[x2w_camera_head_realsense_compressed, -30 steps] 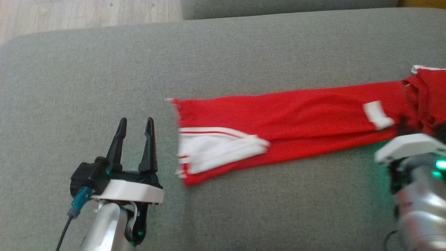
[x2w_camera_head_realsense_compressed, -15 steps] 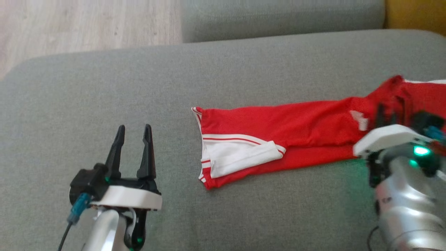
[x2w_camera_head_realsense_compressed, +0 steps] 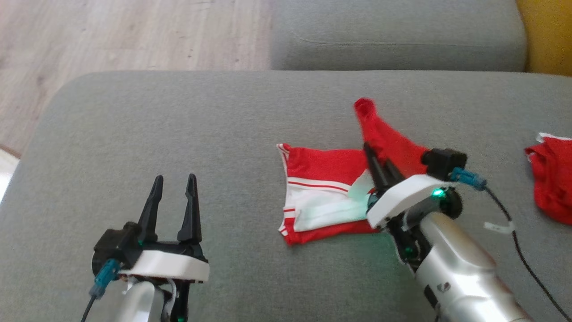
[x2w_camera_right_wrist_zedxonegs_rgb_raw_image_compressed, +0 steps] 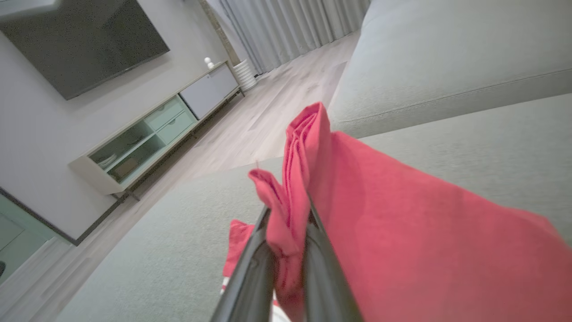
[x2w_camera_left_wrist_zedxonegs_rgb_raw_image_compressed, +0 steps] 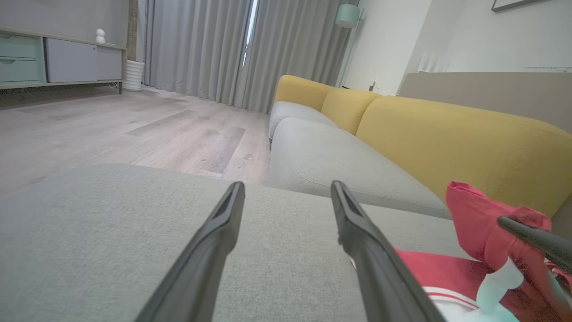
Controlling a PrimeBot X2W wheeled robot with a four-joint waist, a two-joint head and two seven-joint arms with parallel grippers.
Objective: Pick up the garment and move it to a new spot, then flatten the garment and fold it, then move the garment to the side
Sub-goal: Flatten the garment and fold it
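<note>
The garment [x2w_camera_head_realsense_compressed: 321,197] is red with white stripes and lies on the grey sofa seat [x2w_camera_head_realsense_compressed: 223,125]. My right gripper [x2w_camera_head_realsense_compressed: 373,154] is shut on a bunched red end of it, held up above the flat striped part. In the right wrist view the red cloth [x2w_camera_right_wrist_zedxonegs_rgb_raw_image_compressed: 402,232] is pinched between the two fingers of the right gripper [x2w_camera_right_wrist_zedxonegs_rgb_raw_image_compressed: 288,214] and drapes to the right. My left gripper [x2w_camera_head_realsense_compressed: 174,181] stands open over bare cushion, left of the garment. The left wrist view shows the left gripper [x2w_camera_left_wrist_zedxonegs_rgb_raw_image_compressed: 288,190] with nothing between its fingers and the raised red cloth [x2w_camera_left_wrist_zedxonegs_rgb_raw_image_compressed: 473,214] at the right.
A separate heap of red cloth [x2w_camera_head_realsense_compressed: 552,179] lies at the right edge of the seat. A second grey cushion [x2w_camera_head_realsense_compressed: 393,36] sits behind, with yellow backrests [x2w_camera_left_wrist_zedxonegs_rgb_raw_image_compressed: 447,134]. Wood floor [x2w_camera_head_realsense_compressed: 111,36] lies beyond the seat's left and far edges. A cable [x2w_camera_head_realsense_compressed: 514,223] trails from the right wrist.
My right gripper has carried the garment's right end leftward and up, doubling the long red strip back over its striped part. The head view has shifted. The left gripper has moved a little.
</note>
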